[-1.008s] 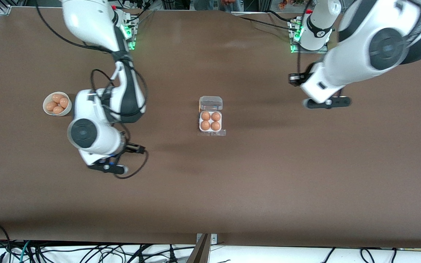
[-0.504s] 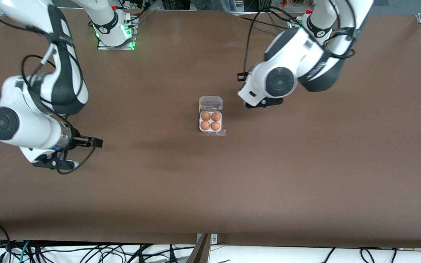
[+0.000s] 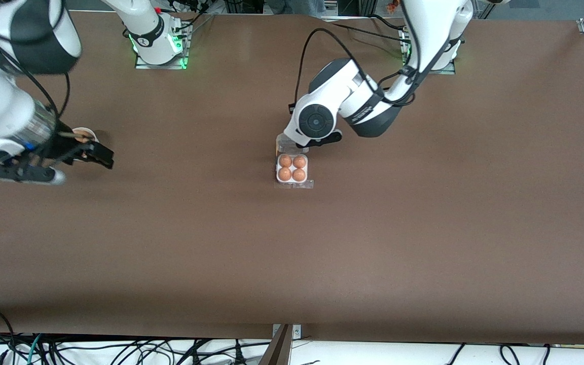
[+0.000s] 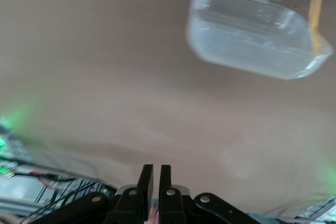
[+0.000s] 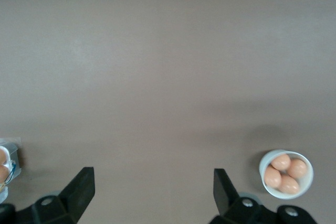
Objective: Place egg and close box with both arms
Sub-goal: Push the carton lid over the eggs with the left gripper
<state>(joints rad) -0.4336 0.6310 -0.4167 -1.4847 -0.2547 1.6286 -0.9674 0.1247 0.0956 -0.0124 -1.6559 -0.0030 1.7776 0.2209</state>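
Observation:
The box (image 3: 292,180) sits mid-table, its white tray holding one orange-brown egg (image 3: 285,161) in each of its four cells. Its clear lid (image 3: 286,147) lies open flat toward the robots' bases, partly under the left arm's wrist (image 3: 317,121). In the left wrist view the left gripper (image 4: 155,174) is shut and empty, hanging above the table beside the lid (image 4: 252,35), apart from it. My right gripper (image 3: 21,174) is open and empty (image 5: 152,190) over bare table at the right arm's end.
A round white bowl (image 5: 261,171) with several loose eggs stands at the right arm's end of the table. In the front view the bowl (image 3: 85,130) is mostly covered by the right arm. The box's edge (image 5: 8,163) shows in the right wrist view.
The left arm swung from its end of the table to over the box's open lid. The right arm swung away from the box, out toward the bowl, now hiding most of it.

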